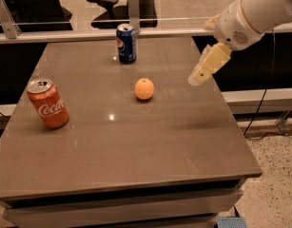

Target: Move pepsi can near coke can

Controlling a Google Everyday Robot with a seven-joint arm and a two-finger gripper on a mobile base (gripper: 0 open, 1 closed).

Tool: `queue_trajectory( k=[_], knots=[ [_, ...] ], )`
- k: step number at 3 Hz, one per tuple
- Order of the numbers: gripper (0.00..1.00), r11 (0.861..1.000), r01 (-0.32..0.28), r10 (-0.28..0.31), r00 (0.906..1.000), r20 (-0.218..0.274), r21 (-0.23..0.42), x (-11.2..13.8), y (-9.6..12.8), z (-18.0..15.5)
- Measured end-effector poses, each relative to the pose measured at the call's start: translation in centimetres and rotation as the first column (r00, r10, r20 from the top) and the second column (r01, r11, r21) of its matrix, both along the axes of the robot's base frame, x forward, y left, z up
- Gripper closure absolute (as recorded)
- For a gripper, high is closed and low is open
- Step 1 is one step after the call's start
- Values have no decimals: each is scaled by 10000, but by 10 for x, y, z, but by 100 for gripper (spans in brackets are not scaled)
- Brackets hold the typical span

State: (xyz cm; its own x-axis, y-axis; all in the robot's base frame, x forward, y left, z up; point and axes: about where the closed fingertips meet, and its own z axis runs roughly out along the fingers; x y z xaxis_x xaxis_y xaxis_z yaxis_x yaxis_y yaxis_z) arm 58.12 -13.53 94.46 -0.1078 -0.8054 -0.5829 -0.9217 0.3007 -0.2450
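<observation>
The dark blue pepsi can (126, 43) stands upright near the far edge of the brown table (136, 141). The red coke can (48, 103) stands upright at the table's left side, well apart from the pepsi can. My gripper (202, 72) hangs from the white arm (257, 8) above the table's right side, to the right of and a little nearer than the pepsi can, and touches nothing.
An orange fruit (144, 89) lies on the table between the cans and the gripper. A glass-and-metal rail (64, 32) runs behind the table's far edge. An office chair (107, 1) stands beyond it. The table's right edge drops to speckled floor (274, 175).
</observation>
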Motion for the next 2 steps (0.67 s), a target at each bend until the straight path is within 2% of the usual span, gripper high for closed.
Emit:
queue_trajectory(
  k=[1, 2],
  knots=[
    [0, 9920, -29, 48, 9999, -149, 1265, 30, 28, -17],
    [0, 9919, -31, 50, 9999, -149, 1266, 30, 28, -17]
  ],
)
